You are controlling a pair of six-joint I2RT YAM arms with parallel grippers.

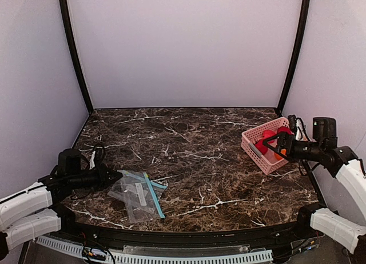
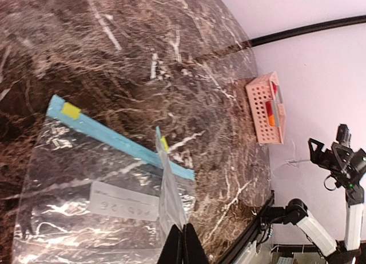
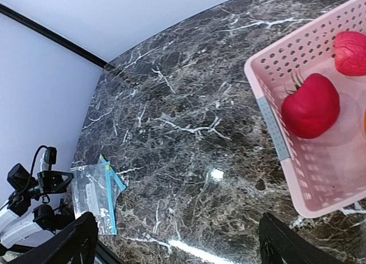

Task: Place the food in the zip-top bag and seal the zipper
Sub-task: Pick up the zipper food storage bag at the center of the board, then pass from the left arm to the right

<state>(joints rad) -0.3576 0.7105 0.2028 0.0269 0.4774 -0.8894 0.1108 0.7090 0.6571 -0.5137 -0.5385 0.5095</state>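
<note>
- At the far left the left gripper (image 1: pixel 111 177) reaches in low over the table. Its wrist camera shows what the top view cannot: the fingers (image 2: pixel 191 248) are pressed together, pinching a raised flap of clear film.
- That film belongs to the zip-top bag (image 1: pixel 137 196), which lies flat on the near-left part of the table, just right of the pinching tips. The teal zipper (image 1: pixel 153 195) runs along the bag's side away from those fingers.
- The left wrist view shows most clearly the white label (image 2: pixel 124 201) and the two yellow tabs (image 2: pixel 71 110) on the zipper strip.
- In the middle lies bare table (image 1: pixel 189 144): dark brown marble pattern with white veins.
- Near the right edge stands a pink perforated basket (image 1: pixel 251 152) holding the food (image 1: pixel 264 145), well apart from the bag.
- The top view gives only red and a speck of orange. The right wrist view separates two red pieces (image 3: pixel 310 106), one with a dark stem.
- The right gripper (image 1: pixel 271 143) hangs at the basket with its fingers (image 3: pixel 80 241) spread wide and nothing between them. In its own view the red pieces lie ahead toward the right finger.
- Pale lilac walls (image 1: pixel 183 47) enclose the table, with black posts (image 1: pixel 74 52) at the rear corners.
</note>
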